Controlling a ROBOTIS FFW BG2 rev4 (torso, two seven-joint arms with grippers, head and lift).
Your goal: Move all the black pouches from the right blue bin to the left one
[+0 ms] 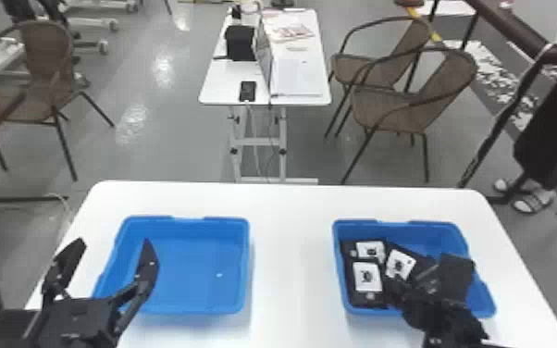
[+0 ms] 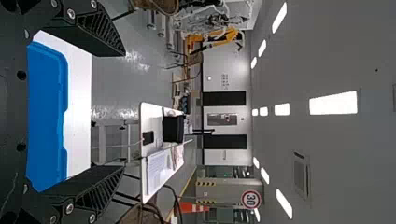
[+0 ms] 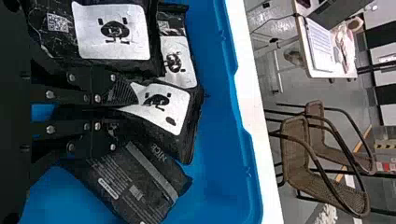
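Left gripper (image 1: 114,241) gapes; right wrist view reveals right gripper (image 1: 408,286) pinching a black pouch (image 3: 175,109).

The head view looks forward and down from above the near edge of the white, round-cornered table (image 1: 291,240), far enough back to take in both far corners, the left blue plastic bin (image 1: 189,282) and the right blue plastic bin (image 1: 423,236). The left wrist view, turned sideways, looks nearly level from close to the left bin, across the far edge to the white ceiling lights (image 2: 332,102); the right one, also sideways, looks down and forward from close over the right bin. Each wrist view shares its bin, the far edge and the white rectangular desk (image 1: 226,83) with the head view.
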